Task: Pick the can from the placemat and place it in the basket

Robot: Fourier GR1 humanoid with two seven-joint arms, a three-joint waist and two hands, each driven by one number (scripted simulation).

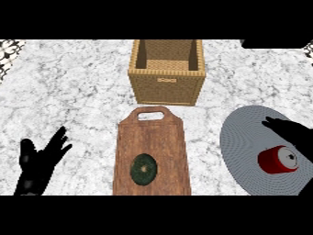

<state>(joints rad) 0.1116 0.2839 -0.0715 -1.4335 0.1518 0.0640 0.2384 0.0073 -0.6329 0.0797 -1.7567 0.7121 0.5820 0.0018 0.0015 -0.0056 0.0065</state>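
The red can lies tipped on the grey placemat, silver end facing right toward the open right hand just beside it.

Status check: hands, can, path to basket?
Left hand open, resting. Right hand open over can, no grasp yet. Can lying on placemat. Basket ahead; cutting board alongside.
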